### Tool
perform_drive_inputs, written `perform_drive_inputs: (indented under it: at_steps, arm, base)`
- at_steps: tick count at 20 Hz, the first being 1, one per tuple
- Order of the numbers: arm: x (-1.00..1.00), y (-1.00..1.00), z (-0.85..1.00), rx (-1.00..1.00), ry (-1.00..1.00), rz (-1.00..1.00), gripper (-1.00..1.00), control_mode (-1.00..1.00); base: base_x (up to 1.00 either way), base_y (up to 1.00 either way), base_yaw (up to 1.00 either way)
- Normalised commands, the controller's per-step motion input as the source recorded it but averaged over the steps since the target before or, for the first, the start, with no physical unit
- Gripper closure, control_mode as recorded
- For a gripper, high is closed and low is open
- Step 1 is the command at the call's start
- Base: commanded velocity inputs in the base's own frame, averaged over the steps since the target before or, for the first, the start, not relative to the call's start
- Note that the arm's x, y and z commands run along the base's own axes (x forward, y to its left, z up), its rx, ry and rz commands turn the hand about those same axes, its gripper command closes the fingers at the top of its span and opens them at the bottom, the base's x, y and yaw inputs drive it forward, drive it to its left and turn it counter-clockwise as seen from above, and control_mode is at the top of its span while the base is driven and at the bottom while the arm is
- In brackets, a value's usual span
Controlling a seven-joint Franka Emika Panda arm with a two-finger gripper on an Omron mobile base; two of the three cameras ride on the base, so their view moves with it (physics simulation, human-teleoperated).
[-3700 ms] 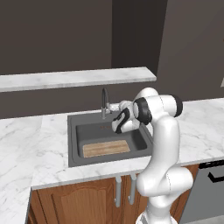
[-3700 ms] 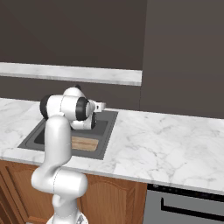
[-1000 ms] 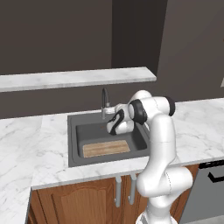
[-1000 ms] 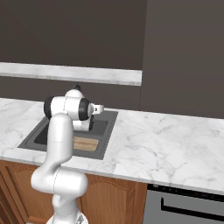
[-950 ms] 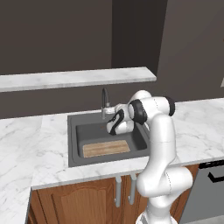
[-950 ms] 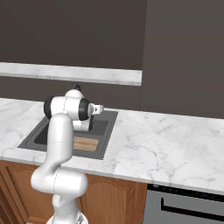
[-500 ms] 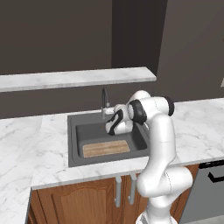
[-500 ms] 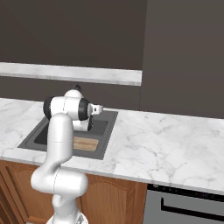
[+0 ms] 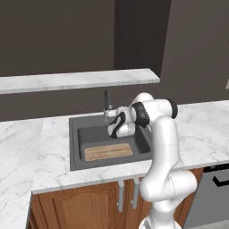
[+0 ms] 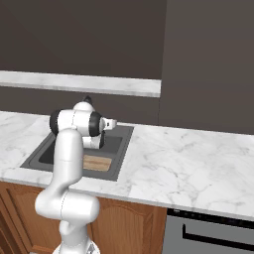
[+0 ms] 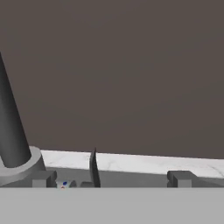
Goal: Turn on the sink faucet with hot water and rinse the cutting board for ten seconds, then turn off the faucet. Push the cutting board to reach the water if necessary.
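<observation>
The dark-grey sink faucet rises from the back rim of the sink. The light-brown cutting board lies flat on the basin floor toward the front, and shows again as the cutting board beside my arm. My gripper sits just right of the faucet's base, low over the basin's back edge. In the hand view the gripper is open, its fingertips wide apart. The thin lever handle stands between them, nearer the left tip. The faucet column rises at the left. No water stream is in sight.
White marble counter runs on both sides of the sink, with a marble shelf on the dark wall above. A dishwasher front sits low on the right. My own arm arches over the basin's right side.
The hand has crept left toward the faucet base since 3.7 s ago, with only a slight shift in the last second. The cutting board has not moved.
</observation>
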Motion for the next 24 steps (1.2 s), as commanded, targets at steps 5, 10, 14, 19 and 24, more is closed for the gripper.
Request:
perform_drive_inputs:
  at_steps: [5,10,14,19,24]
  arm:
    - [0.10,0.00,0.00,0.00,0.00,0.00,-1.00,-1.00]
    - [0.09,0.00,0.00,0.00,0.00,0.00,-1.00,-1.00]
    - [0.07,0.00,0.00,0.00,0.00,0.00,-1.00,-1.00]
    - [0.04,0.00,-0.01,0.00,0.00,0.00,-1.00,-1.00]
    - [0.06,0.00,-0.02,0.00,0.00,0.00,-1.00,-1.00]
  base:
    - [0.00,0.00,0.00]
    - [0.00,0.00,0.00]
    - [0.00,0.00,0.00]
    - [0.00,0.00,0.00]
    - [0.00,0.00,0.00]
